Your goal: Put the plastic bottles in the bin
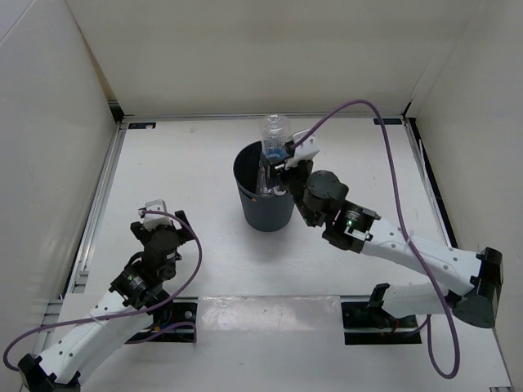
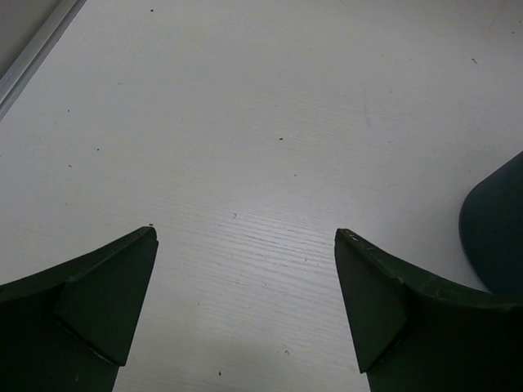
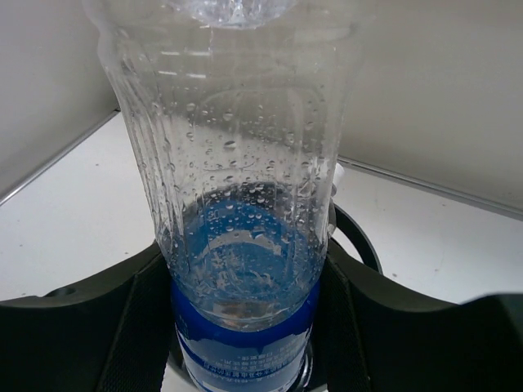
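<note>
Counting what you have in view: two plastic bottles [image 1: 274,135], one bin [image 1: 252,204], two arms.

Where is my held bottle, and which way does it run?

Your right claw [image 1: 283,162] is clenched on it at the blue label [image 3: 245,339], holding it at the bin's mouth. Its long axis stands close to upright, leaning slightly. One clear end pokes above the rim, and in the overhead view the other reaches down into the opening. Which end carries the cap, I cannot tell you. Droplets cling to the clear wall.

And the bin?

Dark grey, standing upright on the counter [image 1: 188,163], about midway across and toward the far side.

My left side?

Your left claw [image 2: 245,237] is released, its fingers spread wide with white counter showing between them. It sits low toward the near left, well apart from the bottle. The bin's dark wall just edges into its wrist view on the right.
</note>
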Robot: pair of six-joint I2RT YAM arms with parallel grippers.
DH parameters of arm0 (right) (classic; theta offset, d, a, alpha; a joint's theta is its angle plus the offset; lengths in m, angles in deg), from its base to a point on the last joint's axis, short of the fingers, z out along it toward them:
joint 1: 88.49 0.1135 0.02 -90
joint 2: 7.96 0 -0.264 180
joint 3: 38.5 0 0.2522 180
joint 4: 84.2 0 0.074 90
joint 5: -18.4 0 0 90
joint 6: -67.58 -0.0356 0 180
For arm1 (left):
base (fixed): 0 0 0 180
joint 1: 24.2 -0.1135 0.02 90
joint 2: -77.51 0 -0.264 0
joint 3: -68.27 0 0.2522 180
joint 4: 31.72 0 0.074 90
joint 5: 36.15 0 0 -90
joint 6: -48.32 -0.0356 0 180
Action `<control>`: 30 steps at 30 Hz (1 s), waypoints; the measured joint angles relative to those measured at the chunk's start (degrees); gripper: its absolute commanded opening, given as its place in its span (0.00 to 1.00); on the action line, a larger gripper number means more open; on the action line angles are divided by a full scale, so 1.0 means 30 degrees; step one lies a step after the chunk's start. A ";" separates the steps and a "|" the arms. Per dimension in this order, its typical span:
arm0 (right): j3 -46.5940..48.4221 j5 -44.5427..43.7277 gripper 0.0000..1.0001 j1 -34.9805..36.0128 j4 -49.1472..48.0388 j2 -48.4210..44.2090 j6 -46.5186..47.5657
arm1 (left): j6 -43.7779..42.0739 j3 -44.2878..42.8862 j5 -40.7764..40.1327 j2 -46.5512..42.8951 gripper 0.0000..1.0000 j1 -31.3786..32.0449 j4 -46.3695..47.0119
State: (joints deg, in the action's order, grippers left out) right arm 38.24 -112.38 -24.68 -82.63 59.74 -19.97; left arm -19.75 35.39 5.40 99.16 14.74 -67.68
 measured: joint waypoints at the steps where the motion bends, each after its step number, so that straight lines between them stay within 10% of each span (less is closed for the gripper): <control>1: 0.0138 0.0095 0.07 -0.0175 -0.0051 0.0291 0.0058 | -0.0015 0.0000 0.0029 0.0015 1.00 0.0000 0.0000; 17: -0.0080 0.1494 0.13 -0.1953 -0.0423 0.2980 -0.2178 | -0.0168 0.0000 0.0364 0.0517 1.00 0.0000 0.0131; 21: -0.0736 0.1071 0.41 -0.1523 -0.0240 0.3337 -0.2783 | -0.0175 0.0000 0.0379 0.0619 1.00 0.0000 0.0131; 22: -0.0882 0.0918 0.64 -0.1377 -0.0211 0.3395 -0.2856 | -0.0175 0.0000 0.0379 0.0627 1.00 0.0000 0.0138; 25: -0.1035 0.0437 0.90 -0.1107 0.0189 0.3483 -0.3155 | -0.0182 0.0000 0.0386 0.0627 1.00 0.0000 0.0138; 30: -0.0794 0.0087 0.90 -0.1144 0.1188 0.3468 -0.3461 | -0.0233 0.0000 0.0393 0.0627 1.00 0.0000 0.0138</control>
State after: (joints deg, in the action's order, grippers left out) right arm 35.86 -112.11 -28.11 -79.06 70.14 -30.35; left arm -20.45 35.39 6.58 101.04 14.74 -67.27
